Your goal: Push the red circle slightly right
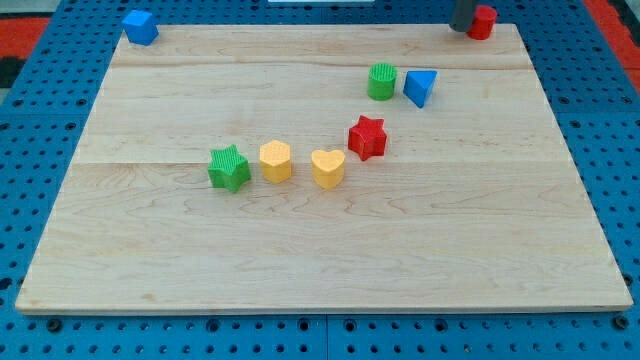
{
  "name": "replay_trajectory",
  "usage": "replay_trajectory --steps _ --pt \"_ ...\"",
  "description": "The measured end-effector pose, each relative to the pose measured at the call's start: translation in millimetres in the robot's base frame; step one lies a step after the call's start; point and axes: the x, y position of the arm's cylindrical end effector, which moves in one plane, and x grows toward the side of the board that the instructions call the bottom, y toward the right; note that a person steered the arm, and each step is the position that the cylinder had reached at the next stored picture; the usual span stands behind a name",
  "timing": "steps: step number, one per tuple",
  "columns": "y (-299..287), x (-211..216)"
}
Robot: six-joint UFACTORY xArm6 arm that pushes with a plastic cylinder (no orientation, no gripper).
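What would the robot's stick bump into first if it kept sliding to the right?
My tip would meet the red circle first: it sits right beside it on the view's right, at the board's top edge. They look touching or nearly so; I cannot tell which.

Pale wooden board [320, 250] carries eight small coloured blocks; blue pegboard [30, 150] beneath.

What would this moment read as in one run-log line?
task: red circle right | tip: touching red circle, its left | place: board top right corner | other blocks: apart

Green star [229, 167], yellow hexagon [275, 160], yellow heart [327, 168], red star [367, 137] in arc
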Motion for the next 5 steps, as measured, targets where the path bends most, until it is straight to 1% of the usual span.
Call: replay_trajectory --steps 4,5 --pt "11 0" --pt "22 0"
